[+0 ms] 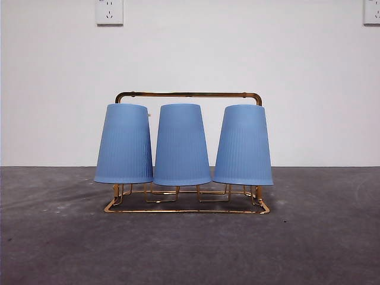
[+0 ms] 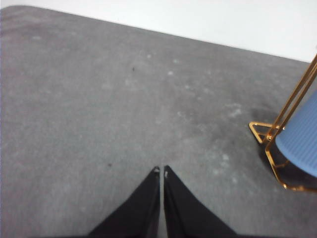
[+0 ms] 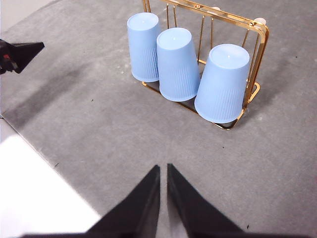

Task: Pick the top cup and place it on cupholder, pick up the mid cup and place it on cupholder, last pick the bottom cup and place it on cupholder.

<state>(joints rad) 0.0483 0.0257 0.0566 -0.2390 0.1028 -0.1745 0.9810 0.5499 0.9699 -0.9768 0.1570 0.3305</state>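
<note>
A dark grey, mottled table (image 1: pixel 53 237) runs across the whole front view, its surface dusted with pale scuffs and specks. Behind it rises a plain white wall (image 1: pixel 53 89) with one white socket plate (image 1: pixel 109 12) high on the left and another socket plate (image 1: pixel 371 12) at the upper right edge.

At the centre of the table stands the gold wire cupholder (image 1: pixel 189 94), its rectangular base flat on the surface and its arched bar above. Three blue ribbed cups hang upside down on it in a row: the left cup (image 1: pixel 124 144), the middle cup (image 1: pixel 181 145) and the right cup (image 1: pixel 243 145), standing close side by side.

The left gripper (image 2: pixel 160 170) hovers over bare table, its jaws closed together with nothing between them, the cupholder off to one side. The right gripper (image 3: pixel 163 167) is also above the table, well apart from the cupholder, its jaws pressed nearly together and empty.
</note>
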